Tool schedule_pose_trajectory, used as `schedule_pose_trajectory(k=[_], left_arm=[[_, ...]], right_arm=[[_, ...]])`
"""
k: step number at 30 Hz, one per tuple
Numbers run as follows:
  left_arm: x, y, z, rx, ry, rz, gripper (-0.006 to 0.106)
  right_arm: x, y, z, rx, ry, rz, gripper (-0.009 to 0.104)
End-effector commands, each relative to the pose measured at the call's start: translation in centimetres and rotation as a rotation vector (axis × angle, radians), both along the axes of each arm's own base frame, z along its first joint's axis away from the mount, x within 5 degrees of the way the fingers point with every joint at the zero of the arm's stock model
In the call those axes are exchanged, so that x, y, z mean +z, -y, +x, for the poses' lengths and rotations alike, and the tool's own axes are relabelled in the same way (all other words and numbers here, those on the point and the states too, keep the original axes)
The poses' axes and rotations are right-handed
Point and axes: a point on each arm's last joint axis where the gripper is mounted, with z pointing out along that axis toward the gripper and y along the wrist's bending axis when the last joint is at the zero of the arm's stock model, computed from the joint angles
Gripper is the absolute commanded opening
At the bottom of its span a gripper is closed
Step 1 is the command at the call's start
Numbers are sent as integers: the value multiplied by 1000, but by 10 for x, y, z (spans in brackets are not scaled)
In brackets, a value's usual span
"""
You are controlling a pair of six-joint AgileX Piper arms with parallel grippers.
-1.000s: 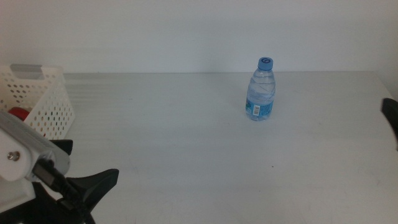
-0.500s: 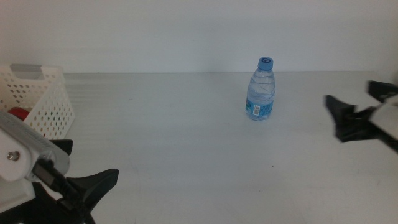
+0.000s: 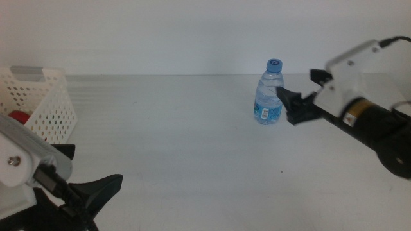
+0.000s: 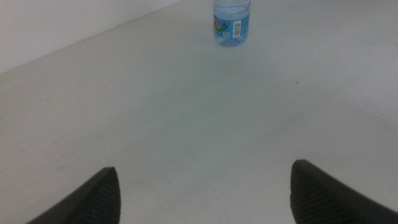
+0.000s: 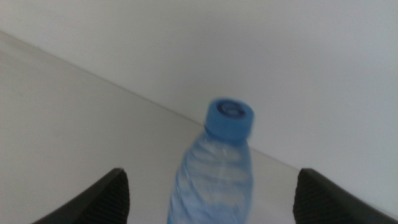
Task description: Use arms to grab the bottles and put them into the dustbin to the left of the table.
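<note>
A short clear water bottle with a blue cap and blue label stands upright at the far middle of the white table. It also shows in the left wrist view and, close up and blurred, in the right wrist view. My right gripper is open, just right of the bottle, jaws apart on either side of it in the right wrist view. My left gripper waits open and empty at the near left. The white holed dustbin stands at the left with something red inside.
A white wall rises behind the table's far edge. The right arm's white housing and dark body reach in from the right.
The right arm has come in from the right edge and moved left to the water bottle. The left arm and the bottle have not moved.
</note>
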Motion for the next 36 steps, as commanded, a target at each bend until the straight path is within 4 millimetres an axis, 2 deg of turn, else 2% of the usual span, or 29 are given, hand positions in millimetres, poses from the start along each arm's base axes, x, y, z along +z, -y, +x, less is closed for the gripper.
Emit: schedule_pose_trajectory(k=[1, 8, 15, 24, 27, 29, 30, 33, 34, 36], left_arm=[[16, 2, 2, -2, 75, -77, 90], [16, 2, 2, -2, 75, -77, 90], [16, 2, 2, -2, 75, -77, 90], [16, 2, 2, -2, 75, -77, 90], [16, 2, 2, -2, 75, -77, 90], [16, 2, 2, -2, 75, -77, 90], [16, 2, 2, -2, 75, -77, 90], [16, 2, 2, -2, 75, -77, 90], [16, 2, 2, -2, 75, -77, 90], [16, 2, 2, -2, 75, -77, 90]], right_arm=[[26, -8, 16, 39, 129, 69, 81], [23, -20, 59, 39, 116, 86, 81], [3, -28, 92, 37, 104, 90, 81], [-31, -31, 105, 27, 35, 84, 81], [-37, -29, 107, 5, 20, 102, 77], [-41, -29, 107, 1, 11, 103, 66], [-41, -29, 107, 0, 8, 100, 55], [-41, -29, 107, -2, 1, 96, 10], [-39, -29, 106, 2, 3, 98, 0], [-30, -33, 104, 24, 24, 97, 0]])
